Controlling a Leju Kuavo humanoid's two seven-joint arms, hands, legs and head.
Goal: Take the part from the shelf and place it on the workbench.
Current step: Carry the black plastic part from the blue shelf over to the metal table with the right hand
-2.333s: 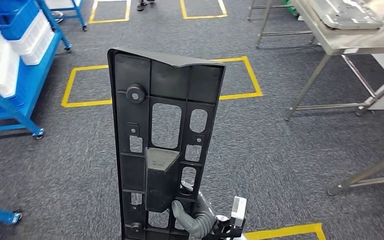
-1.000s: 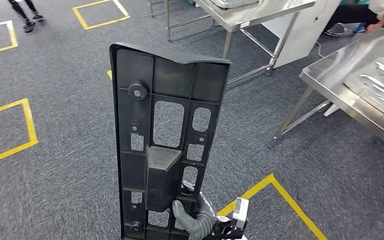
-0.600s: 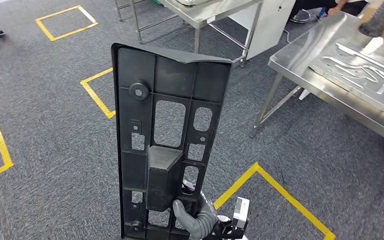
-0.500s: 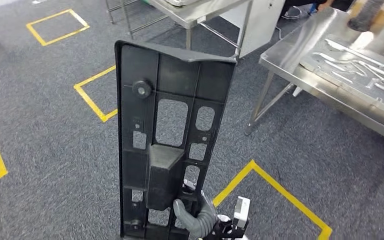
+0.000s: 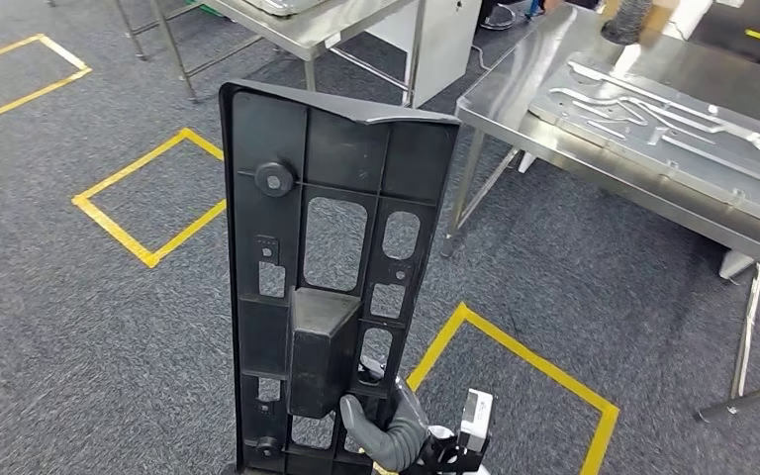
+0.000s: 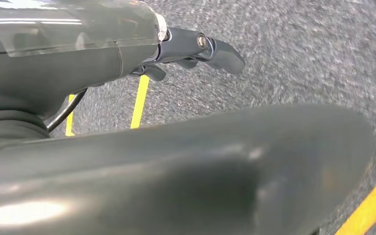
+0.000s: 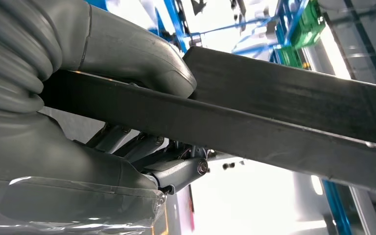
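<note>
Gripping the black plastic panel (image 5: 332,277) near its lower end, the right hand (image 5: 388,427) holds it upright over grey carpet (image 5: 109,327); left hand (image 6: 196,49) hangs with fingers apart, holding nothing; beyond stands a steel surface (image 5: 515,124) bearing a metal plate (image 5: 673,109).

the part (image 5: 332,267) looks like matt black moulded plastic, ribbed and cut with openings, with a dull sheen along its edge. the right hand (image 5: 386,430) gripping it has a smooth grey rubbery thumb. the workbench (image 5: 594,148) is brushed steel, softly reflective, and carries a pale metal plate (image 5: 663,104) with milled grooves. the floor (image 5: 109,327) is rough grey carpet marked with glossy yellow tape (image 5: 515,346). the left hand (image 6: 196,49) shows smooth dark fingers and a clear shiny film over its back.
</note>
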